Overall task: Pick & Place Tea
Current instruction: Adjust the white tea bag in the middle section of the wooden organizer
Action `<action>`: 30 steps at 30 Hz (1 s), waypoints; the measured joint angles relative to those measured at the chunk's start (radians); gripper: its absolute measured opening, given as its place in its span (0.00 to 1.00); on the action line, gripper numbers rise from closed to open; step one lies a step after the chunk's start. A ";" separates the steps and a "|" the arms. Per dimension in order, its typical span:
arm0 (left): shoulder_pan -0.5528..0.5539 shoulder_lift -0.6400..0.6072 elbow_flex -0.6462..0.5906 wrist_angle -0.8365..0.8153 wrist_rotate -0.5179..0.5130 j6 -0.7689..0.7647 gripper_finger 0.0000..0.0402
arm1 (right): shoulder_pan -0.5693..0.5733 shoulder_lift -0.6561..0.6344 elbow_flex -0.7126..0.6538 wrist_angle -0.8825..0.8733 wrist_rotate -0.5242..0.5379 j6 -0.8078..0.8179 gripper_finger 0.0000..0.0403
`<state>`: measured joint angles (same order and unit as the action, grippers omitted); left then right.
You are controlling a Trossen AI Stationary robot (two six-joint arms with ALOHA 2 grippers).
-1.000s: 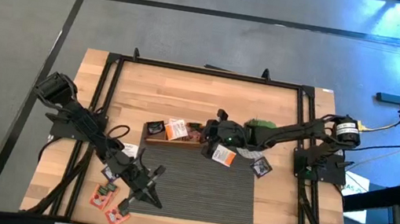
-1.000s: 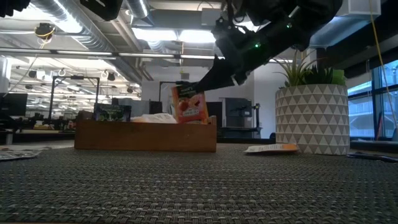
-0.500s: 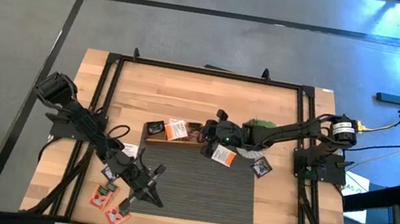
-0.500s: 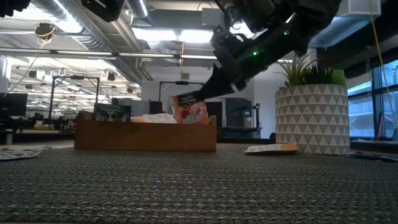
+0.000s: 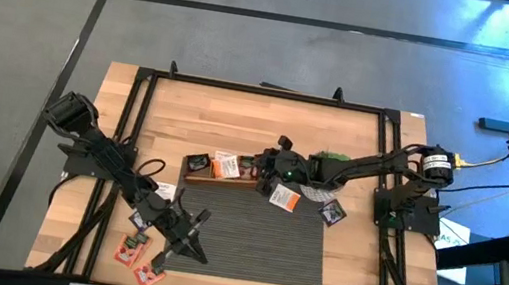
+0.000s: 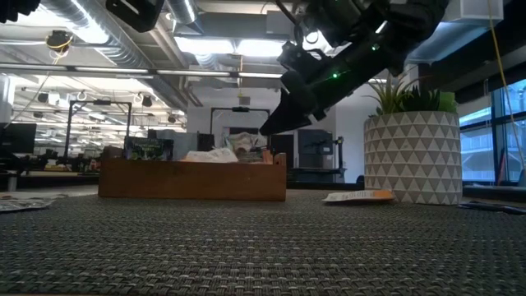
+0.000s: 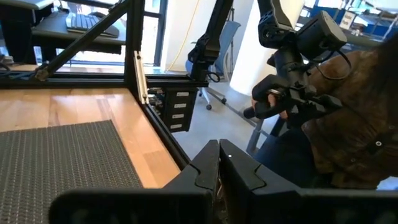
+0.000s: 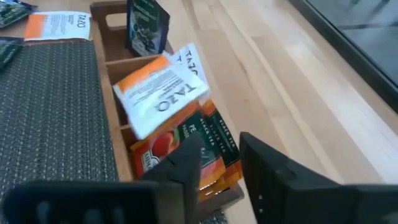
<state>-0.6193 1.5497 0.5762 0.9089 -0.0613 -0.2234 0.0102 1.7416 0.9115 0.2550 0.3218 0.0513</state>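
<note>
While the left gripper (image 5: 182,236) hovers pinched together near the front edge, the right gripper (image 5: 271,165) hangs over the wooden tray (image 5: 199,177), fingers apart, so the orange tea bag (image 8: 186,149) lies inside.

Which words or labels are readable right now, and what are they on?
"TAZO": white-and-orange sachet in the wooden tray.
"TAZO": white-and-orange sachet on the mat, small but legible.
Print on the orange-red sachet and the dark sachet: too blurred to read.
High, low and left wrist views: nothing readable.
</note>
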 joint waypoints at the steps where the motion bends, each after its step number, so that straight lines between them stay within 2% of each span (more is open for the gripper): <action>1: 0.000 0.000 0.000 0.000 -0.002 -0.003 0.02 | -0.004 0.000 0.000 0.000 0.000 0.007 0.31; 4: 0.000 0.000 0.000 -0.006 -0.020 -0.007 0.02 | -0.011 0.000 0.000 0.004 -0.012 0.050 0.36; 6: 0.005 0.000 0.000 -0.045 -0.063 -0.069 0.02 | -0.012 0.000 0.000 0.010 -0.059 0.101 0.37; 10: 0.061 0.000 0.000 -0.226 -0.173 -0.198 0.02 | -0.009 0.000 0.000 0.010 -0.204 0.160 0.38; 13: 0.121 0.000 -0.001 -0.355 -0.214 -0.301 0.03 | -0.010 0.000 0.001 0.013 -0.272 0.188 0.38; 17: 0.191 0.000 -0.001 -0.434 -0.215 -0.336 0.02 | 0.002 0.000 0.002 0.045 -0.252 0.206 0.38; 19: 0.210 0.000 -0.001 -0.430 -0.189 -0.289 0.02 | 0.003 0.003 0.002 0.045 -0.240 0.198 0.38; 24: 0.257 -0.028 -0.001 -0.376 -0.013 -0.165 0.03 | 0.001 0.036 0.002 0.101 -0.236 0.201 0.38; 30: 0.230 -0.049 -0.001 -0.316 0.028 -0.150 0.02 | 0.005 0.120 0.002 0.243 -0.235 0.155 0.38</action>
<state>-0.3898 1.5005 0.5755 0.5930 -0.0334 -0.3734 0.0149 1.8614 0.9134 0.4985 0.0863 0.2062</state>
